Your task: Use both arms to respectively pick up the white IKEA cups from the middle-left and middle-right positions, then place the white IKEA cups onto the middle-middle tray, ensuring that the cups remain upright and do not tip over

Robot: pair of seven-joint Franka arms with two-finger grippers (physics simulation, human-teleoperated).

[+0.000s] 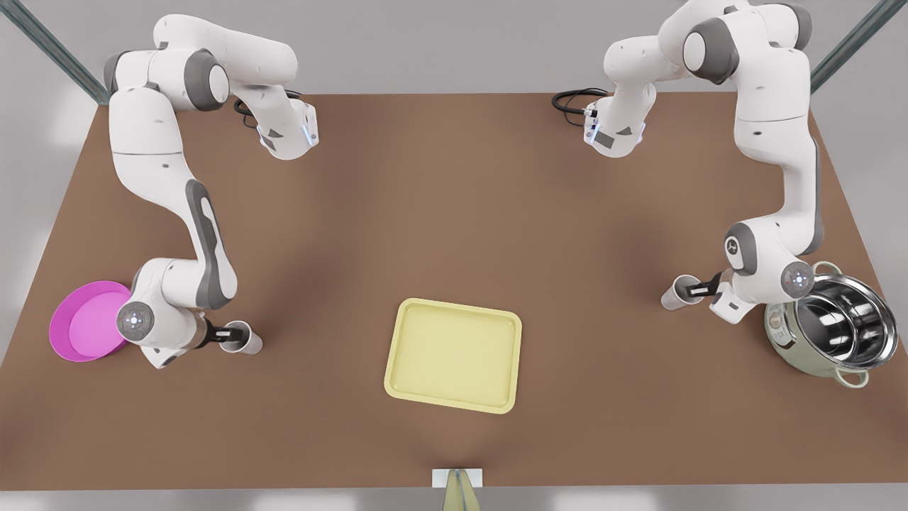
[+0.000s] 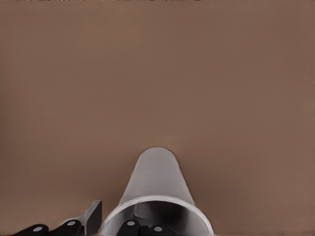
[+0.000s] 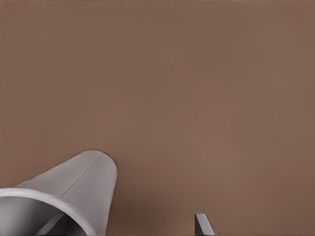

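White cups (image 1: 245,341) at both claws

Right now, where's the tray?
In the front view the tray lies flat on the table, centre near the front edge, empty, between the two cups.

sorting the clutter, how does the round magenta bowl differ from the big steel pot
The round magenta bowl is shallow, matte and handleless; the large shiny steel pot is deep, reflective, with loop handles. The bowl sits at the front view's left edge of the table, the pot at the right edge. Both are round, open-topped and stand beside an arm's wrist.
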